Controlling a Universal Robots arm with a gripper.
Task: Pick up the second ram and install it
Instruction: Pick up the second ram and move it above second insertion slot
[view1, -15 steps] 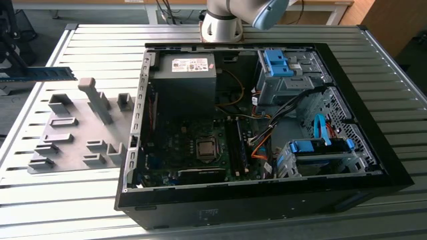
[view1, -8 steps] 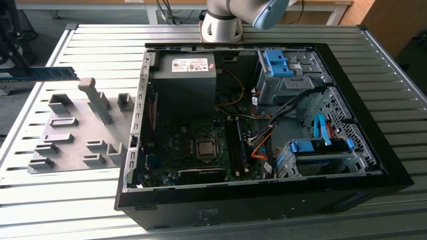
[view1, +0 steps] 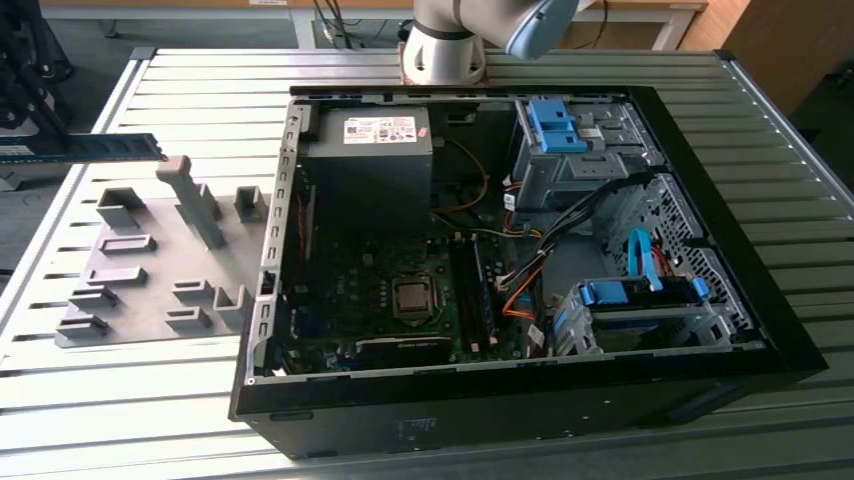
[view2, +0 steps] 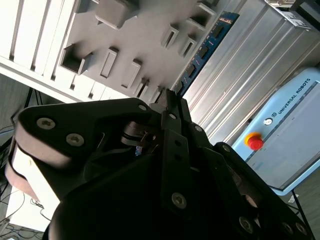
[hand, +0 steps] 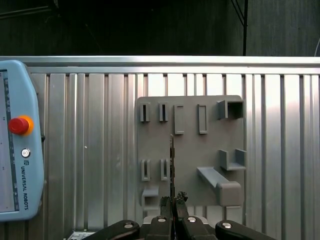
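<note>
The jaws are pressed together near the middle of the second ram (view2: 204, 49), and the stick juts out on both sides of them. It hangs in the air above the grey holder plate (hand: 192, 155) and seems to touch none of its blocks.

I judge the stick light and stiff but fragile. Its chips and contact edge should be spared, so the flat faces near a short end are the safest hold. A board this thin could pivot in a pinch.

In the second wrist view the tool's black body hides where the pads meet the board. In the first wrist view the stick is only a thin dark line, seen edge-on.

Under the plate lies the slatted worktop (view1: 200, 85). Beside the plate stands the open computer case (view1: 507, 425), whose memory slots are too dark to tell apart.
</note>
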